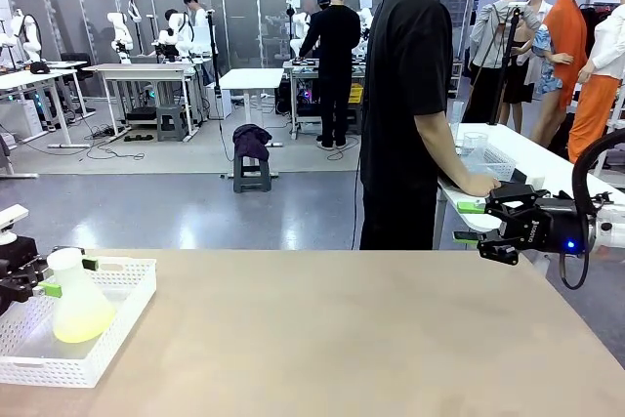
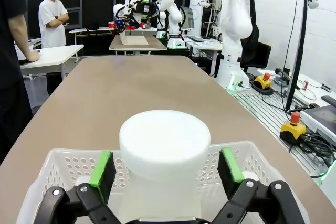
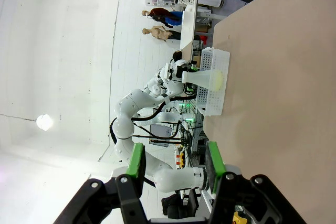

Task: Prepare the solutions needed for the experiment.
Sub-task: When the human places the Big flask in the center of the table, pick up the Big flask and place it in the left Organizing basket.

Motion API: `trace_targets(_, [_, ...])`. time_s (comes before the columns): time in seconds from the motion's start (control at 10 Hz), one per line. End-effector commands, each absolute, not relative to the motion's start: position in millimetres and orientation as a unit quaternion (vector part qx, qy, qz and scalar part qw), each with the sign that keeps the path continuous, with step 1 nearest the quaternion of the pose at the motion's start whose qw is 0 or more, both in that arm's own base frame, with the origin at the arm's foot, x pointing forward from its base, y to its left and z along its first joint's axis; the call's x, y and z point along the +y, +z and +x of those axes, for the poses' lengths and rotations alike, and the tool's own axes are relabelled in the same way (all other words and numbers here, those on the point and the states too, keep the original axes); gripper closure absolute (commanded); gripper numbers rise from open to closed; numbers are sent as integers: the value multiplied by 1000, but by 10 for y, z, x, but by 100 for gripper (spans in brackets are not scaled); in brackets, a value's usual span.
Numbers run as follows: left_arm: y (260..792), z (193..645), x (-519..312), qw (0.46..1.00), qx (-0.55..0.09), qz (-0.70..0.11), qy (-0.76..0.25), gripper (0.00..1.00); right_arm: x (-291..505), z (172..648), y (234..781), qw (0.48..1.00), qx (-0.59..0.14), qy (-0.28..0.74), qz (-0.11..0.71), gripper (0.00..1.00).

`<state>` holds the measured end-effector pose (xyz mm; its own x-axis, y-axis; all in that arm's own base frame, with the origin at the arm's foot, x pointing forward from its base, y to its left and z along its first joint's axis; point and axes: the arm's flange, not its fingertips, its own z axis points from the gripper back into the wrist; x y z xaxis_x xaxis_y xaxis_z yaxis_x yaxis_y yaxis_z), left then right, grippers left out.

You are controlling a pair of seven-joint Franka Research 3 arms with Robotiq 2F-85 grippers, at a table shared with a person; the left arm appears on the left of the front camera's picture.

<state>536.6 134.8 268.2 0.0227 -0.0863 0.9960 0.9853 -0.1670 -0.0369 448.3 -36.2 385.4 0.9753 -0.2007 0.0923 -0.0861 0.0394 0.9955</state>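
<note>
While a person in a black shirt stands at the far edge of the worktop, we see the left end effector at the lower left of the front view, its green pads on either side of the neck of a frosted conical flask. That flask stands upright in a white perforated basket and holds the solutions, a small pool of pale yellow-green liquid at its base. From the left wrist camera we look down on the flask's wide white mouth at the centre of the frame; the two pads flank it, spread wide, with a sliver of space showing on each side, so we read the left end effector as released, not yet clamped on the flask.

At the right edge of the front view the right end effector hangs in the air above the worktop's far right corner, partly spread and holding nothing. Its own wrist camera, rolled sideways, shows the green pads apart with nothing between them, and the basket with the flask well away at the upper middle of the frame. The person's hand rests on another table behind.
</note>
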Motion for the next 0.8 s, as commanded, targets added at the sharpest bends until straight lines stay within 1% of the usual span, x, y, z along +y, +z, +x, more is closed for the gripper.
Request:
trace_targets(0.0, [2683,5367,1340,483,-426,-527,-554,0,-355,4491,3876,711,-106,-39,694,41])
trace_targets(0.1, [2682,5366,1348,484,-427,-526,-554,0,-355,4491,3876,711,-106,-39,694,41])
trace_targets(0.3, [2702,5261,1670,489,-449,-517,-540,0,-355,4491,3876,711,-106,-39,694,41])
trace_targets(0.6, [2691,5114,2248,520,-461,-505,-512,0,-355,4491,3876,711,-106,-39,694,41])
trace_targets(0.7, [2752,5051,2381,515,-454,-535,-492,0,-355,4491,3876,711,-106,-39,694,41])
